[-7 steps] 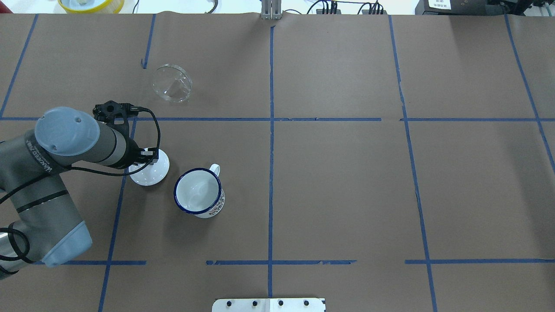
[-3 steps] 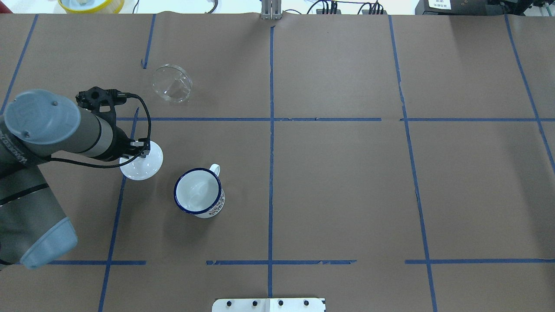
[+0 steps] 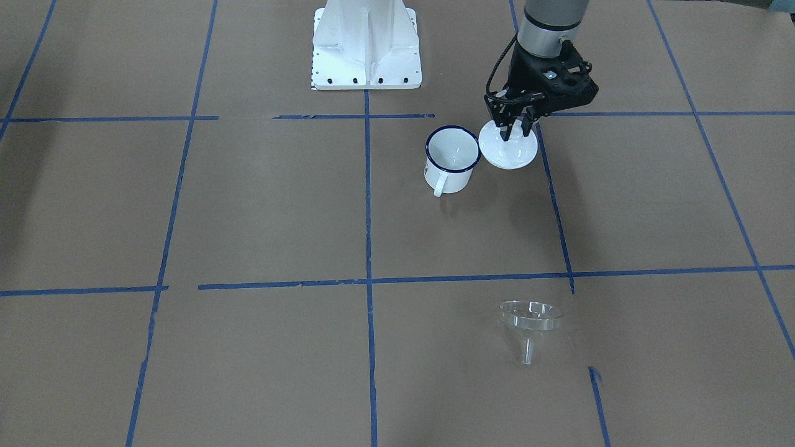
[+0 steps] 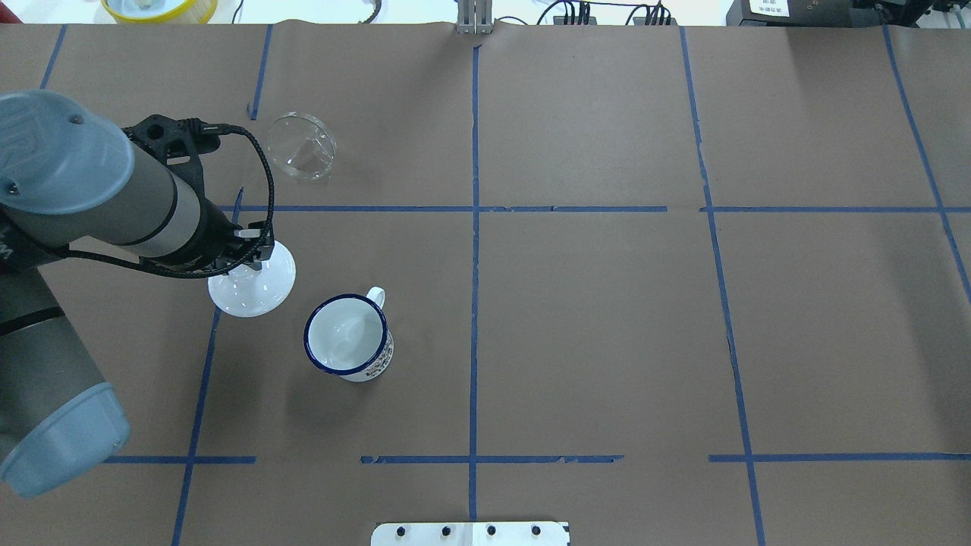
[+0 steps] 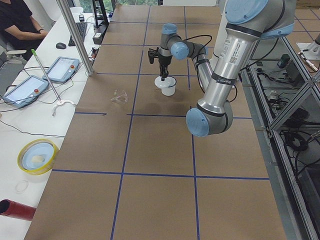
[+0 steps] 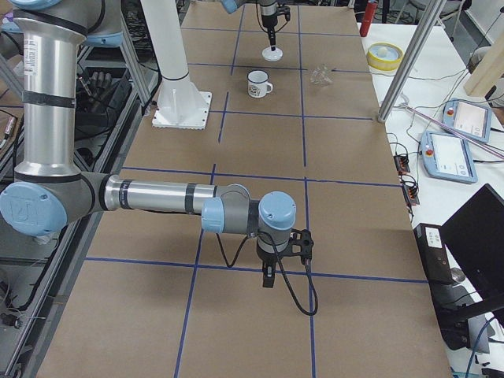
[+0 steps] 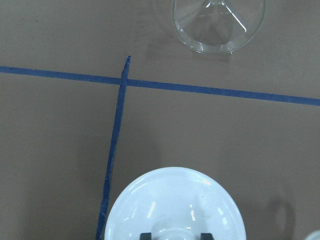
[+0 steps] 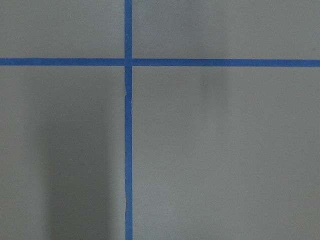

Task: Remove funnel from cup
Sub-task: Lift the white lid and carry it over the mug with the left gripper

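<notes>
The left gripper (image 3: 513,130) is closed narrow on the knob of a round white lid (image 4: 254,292), its fingertips (image 7: 146,235) pinching from either side. Just beside this gripper, to its right and a little nearer the robot's base, stands the cup (image 4: 347,334), upright, close to the lid's edge. The funnel (image 4: 301,145) lies on its side on the brown paper (image 4: 592,318), well beyond the gripper and away from the base, out of the cup, its spout pointing farther off. The right gripper (image 6: 268,277) hangs far off toward the table's other end; whether it is wide or narrow I cannot tell.
</notes>
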Robot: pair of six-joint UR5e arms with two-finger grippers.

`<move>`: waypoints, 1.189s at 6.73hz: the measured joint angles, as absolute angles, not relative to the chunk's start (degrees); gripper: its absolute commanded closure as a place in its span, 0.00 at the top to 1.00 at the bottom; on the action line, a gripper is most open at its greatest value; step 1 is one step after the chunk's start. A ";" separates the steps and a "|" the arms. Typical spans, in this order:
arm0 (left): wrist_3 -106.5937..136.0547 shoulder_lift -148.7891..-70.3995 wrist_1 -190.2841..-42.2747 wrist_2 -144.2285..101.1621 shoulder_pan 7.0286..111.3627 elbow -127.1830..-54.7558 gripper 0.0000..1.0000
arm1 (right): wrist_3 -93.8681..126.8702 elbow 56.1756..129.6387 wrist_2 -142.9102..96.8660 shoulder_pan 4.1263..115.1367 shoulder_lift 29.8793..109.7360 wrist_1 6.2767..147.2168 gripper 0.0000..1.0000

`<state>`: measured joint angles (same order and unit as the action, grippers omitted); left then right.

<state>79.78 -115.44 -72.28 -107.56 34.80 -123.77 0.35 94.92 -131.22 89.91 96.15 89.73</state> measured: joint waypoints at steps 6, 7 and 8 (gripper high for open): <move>87.01 -121.26 -72.83 -107.23 28.78 -118.29 0.00 | 0.35 94.92 -131.22 89.91 96.15 89.74 1.00; 86.84 -121.24 -73.45 -107.23 28.75 -117.72 0.00 | 0.35 94.92 -131.22 89.91 96.15 89.74 1.00; 86.73 -121.18 -74.19 -107.20 28.75 -117.15 0.00 | 0.35 94.92 -131.22 89.91 96.15 89.74 1.00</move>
<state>86.73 -121.18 -74.19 -107.20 28.75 -117.15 0.35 94.92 -131.22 89.91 96.15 89.74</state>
